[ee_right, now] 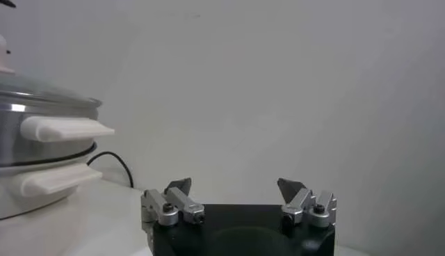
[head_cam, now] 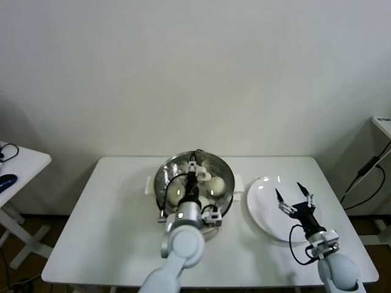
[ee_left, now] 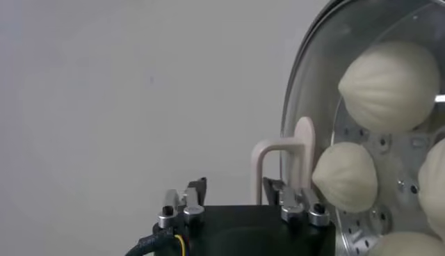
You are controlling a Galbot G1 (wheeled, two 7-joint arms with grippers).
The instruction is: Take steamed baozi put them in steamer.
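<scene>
Table: a white table carries the steamer and a flat white plate.
Steamer: the shiny steel steamer stands near the middle of the table, just left of the plate. Its cream-white side handles show in the right wrist view, one above the other.
Glass lid: in the left wrist view a round glass lid covers the pot, and its cream-white loop handle stands between the fingers of the left claw.
Steamed baozi: they lie inside the steamer on the perforated tray. The left wrist view shows one large bun and a second one under the glass, and parts of two more at the edge of that view. In the head view I can make out three buns, one left of the claw and two right of it.
Left claw: the left claw is over the middle of the steamer, above the buns, with the lid between. Its fingers stand apart on both sides of the lid handle and I see no contact, so it is released.
Right claw: the right claw hovers over the plate, well apart from the buns. It is released, its dark fingertips spread wide, and it holds nothing.
</scene>
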